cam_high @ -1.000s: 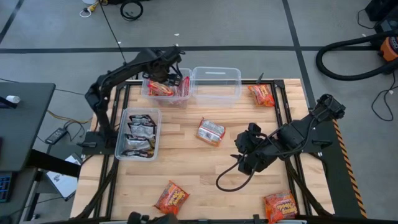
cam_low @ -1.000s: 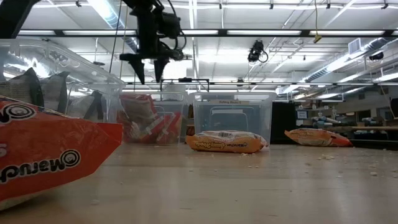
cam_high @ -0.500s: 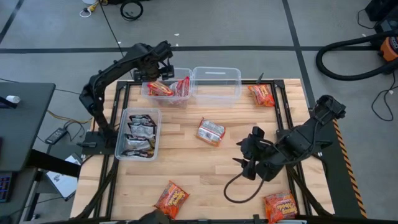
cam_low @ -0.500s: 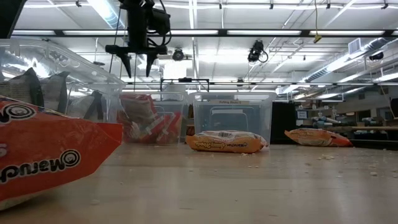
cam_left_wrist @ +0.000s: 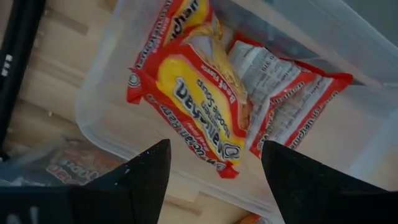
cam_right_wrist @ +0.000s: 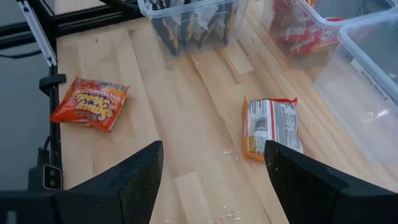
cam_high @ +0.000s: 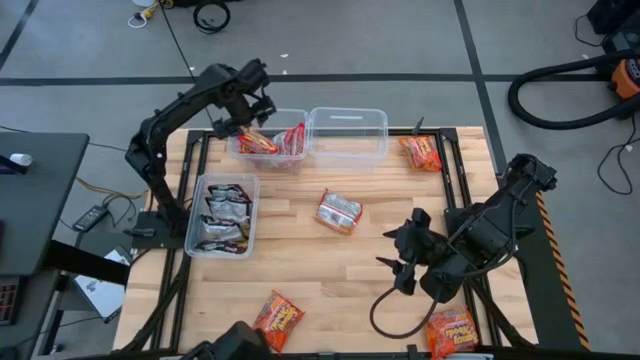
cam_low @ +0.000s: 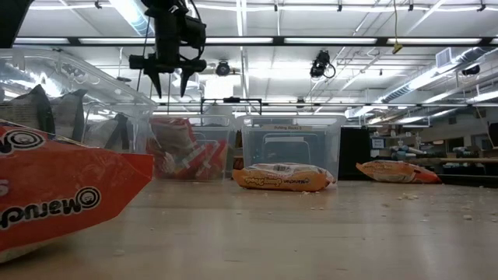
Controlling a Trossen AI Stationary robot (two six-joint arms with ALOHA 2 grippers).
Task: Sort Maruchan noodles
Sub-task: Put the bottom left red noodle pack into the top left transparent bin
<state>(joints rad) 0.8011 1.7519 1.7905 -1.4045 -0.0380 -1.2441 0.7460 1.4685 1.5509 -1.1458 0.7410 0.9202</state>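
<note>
Lifting clear: in high view, left gripper [cam_high: 240, 103] has pulled back from over red-packet bin [cam_high: 268, 142] toward its outer corner, fingers spread, empty. Right gripper [cam_high: 407, 262] hovers nearly still over bench [cam_high: 330, 275], fingers spread, holding nothing.

Low view: left gripper [cam_low: 166, 68] hangs high above bins, higher than second ago.

Left wrist view: yellow-and-red noodle packet [cam_left_wrist: 196, 93] lies in bin, released. Drop looks finished.

Right wrist view: loose orange packet [cam_right_wrist: 90, 102] and silver-backed packet [cam_right_wrist: 272, 126] lie on bench, unsorted. Likely next pick for right arm.
</note>
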